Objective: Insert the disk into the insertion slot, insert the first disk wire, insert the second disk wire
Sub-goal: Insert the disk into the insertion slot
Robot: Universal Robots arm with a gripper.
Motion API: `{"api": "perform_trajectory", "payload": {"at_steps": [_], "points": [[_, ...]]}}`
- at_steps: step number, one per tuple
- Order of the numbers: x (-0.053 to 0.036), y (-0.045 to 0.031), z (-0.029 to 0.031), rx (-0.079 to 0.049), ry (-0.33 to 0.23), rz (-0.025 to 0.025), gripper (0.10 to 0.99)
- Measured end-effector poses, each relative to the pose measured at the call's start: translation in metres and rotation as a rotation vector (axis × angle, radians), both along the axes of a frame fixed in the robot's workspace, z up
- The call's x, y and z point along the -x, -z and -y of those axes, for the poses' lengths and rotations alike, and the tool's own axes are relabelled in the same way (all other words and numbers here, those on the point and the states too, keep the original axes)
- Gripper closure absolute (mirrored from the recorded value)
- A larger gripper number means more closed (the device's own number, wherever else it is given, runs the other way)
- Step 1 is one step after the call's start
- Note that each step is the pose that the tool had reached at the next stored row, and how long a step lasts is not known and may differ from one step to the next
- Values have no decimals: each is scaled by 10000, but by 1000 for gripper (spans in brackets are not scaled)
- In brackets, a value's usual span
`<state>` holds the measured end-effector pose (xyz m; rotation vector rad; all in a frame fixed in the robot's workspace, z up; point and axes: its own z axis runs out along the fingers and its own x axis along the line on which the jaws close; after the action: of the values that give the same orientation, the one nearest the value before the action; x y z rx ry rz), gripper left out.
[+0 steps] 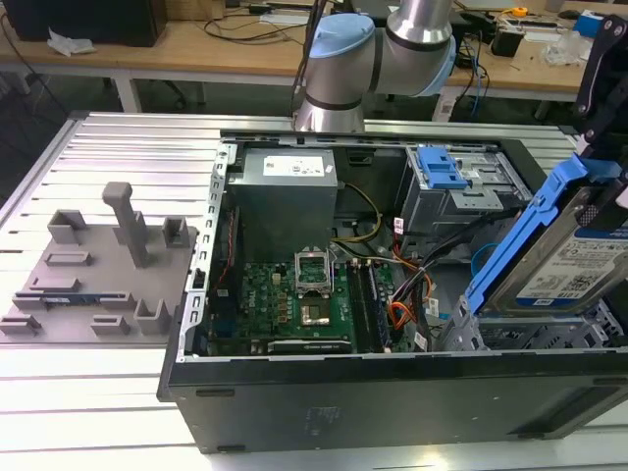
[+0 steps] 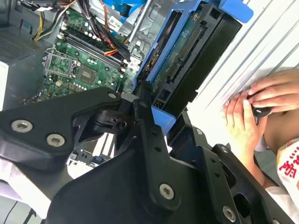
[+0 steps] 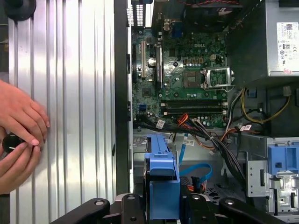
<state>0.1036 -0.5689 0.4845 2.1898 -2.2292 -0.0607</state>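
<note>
My gripper is shut on the disk, a silver hard drive in a blue plastic carrier. The disk hangs tilted over the open computer case at the exterior view's right. Just below it lies the insertion slot, a grey perforated metal cage with its bay open. The first disk wire, an orange, red and black bundle, lies loose between the motherboard and the cage. The second disk wire, a light-blue flat cable, loops beside the carrier.
The case lies open on a slatted aluminium table. A taller grey bay with a blue latch stands behind the cage. A person's hands rest on the table beside the case. A grey fixture plate sits at the exterior view's left.
</note>
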Motion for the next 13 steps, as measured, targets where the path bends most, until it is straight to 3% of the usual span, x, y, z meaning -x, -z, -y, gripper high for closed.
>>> {"api": "perform_trajectory", "payload": {"at_steps": [4, 8, 13], "points": [[0, 0, 0, -190, -1, 10, 722], [1, 0, 0, -194, -1, 21, 722], [6, 1, 0, -194, -2, 215, 722]]}}
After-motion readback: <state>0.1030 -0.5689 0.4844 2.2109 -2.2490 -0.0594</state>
